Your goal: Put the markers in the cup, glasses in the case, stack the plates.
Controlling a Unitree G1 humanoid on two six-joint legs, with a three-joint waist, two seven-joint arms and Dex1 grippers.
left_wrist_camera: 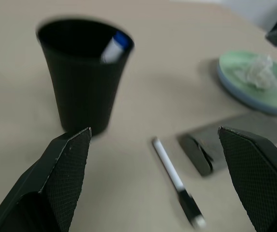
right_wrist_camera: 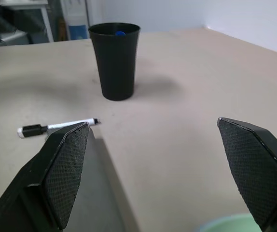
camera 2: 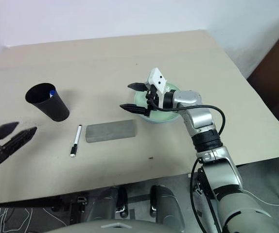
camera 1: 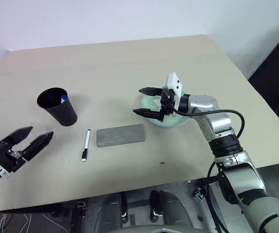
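Blue marker (camera 1: pixel 63 98) upright in cup (camera 1: pixel 58 106). Black marker (camera 1: pixel 86 144) flat on table (camera 1: pixel 110 63) beside case (camera 1: pixel 120 135). Plates (camera 1: pixel 165 118) stacked, tissue (left_wrist_camera: pixel 258 70) on top. Left gripper (camera 1: pixel 32 139), right gripper (camera 1: pixel 147 102) wide open, empty.

The table (camera 1: pixel 130 63) is seen from above and behind by both head views, angled forward and down. A low, close look across at the cup (left_wrist_camera: pixel 85 72) and the black-capped marker (left_wrist_camera: pixel 174 181) is given by the left wrist view; both are shared, from the opposite side, by the right wrist view.
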